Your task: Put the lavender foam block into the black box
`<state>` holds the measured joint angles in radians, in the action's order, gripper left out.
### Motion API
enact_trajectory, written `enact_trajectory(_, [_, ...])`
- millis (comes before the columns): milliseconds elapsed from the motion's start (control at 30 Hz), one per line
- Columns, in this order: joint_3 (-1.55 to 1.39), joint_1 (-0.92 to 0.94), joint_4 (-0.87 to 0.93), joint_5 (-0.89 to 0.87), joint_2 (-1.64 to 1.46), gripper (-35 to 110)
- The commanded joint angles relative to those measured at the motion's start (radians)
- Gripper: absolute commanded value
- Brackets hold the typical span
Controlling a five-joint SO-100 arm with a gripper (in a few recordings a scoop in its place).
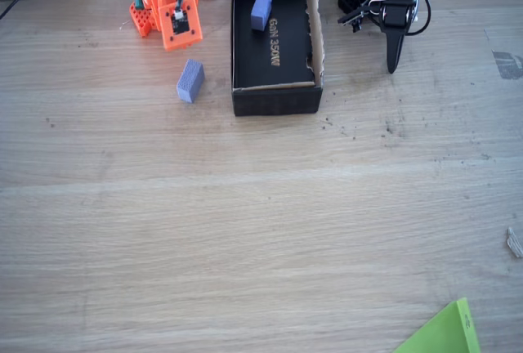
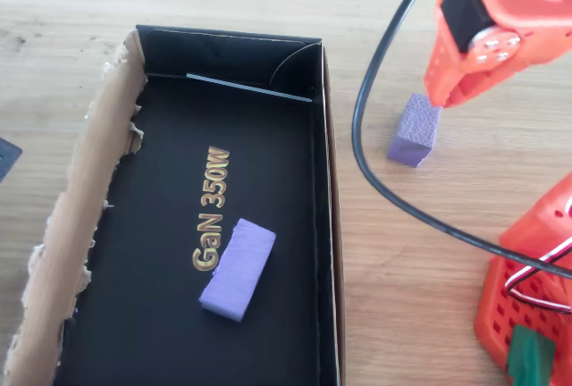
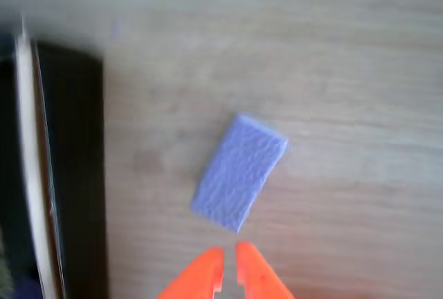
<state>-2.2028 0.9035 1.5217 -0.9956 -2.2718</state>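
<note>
Fingertips [image 3: 223, 266] look nearly clenched, holding nothing — though it's blurry. Your lavender foam block [image 3: 239, 172] lies just ahead: light, squashy — pinch its long sides.

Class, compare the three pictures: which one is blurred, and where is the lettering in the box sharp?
The wrist view is soft, the foam block and box edge smeared; the overhead view is crisp, the gold lettering sharp; the fixed view is evenly lit, the lettering small but legible.
</note>
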Motion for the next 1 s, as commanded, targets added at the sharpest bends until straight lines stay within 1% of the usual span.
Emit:
enact_trajectory(0, [-0.003, 0.021, -0.038, 0.152, -0.002, 0])
enact_trajectory(133, [0.000, 0.025, -0.060, 0.285, 0.012, 0])
enact_trajectory(633, [0.003, 0.032, -0.163, 0.443, 0.008, 0])
enact_trajectory(767, [0.005, 0.037, -0.190, 0.449, 0.002, 0])
enact_trajectory(800, [0.005, 0.037, -0.196, 0.453, 0.005, 2])
enact_trajectory(833, [0.005, 0.037, -0.202, 0.460, 0.009, 10])
enact_trajectory(900, [0.005, 0.041, -0.201, 0.466, 0.012, 13])
enact_trajectory(967, [0.005, 0.044, -0.196, 0.463, 0.009, 22])
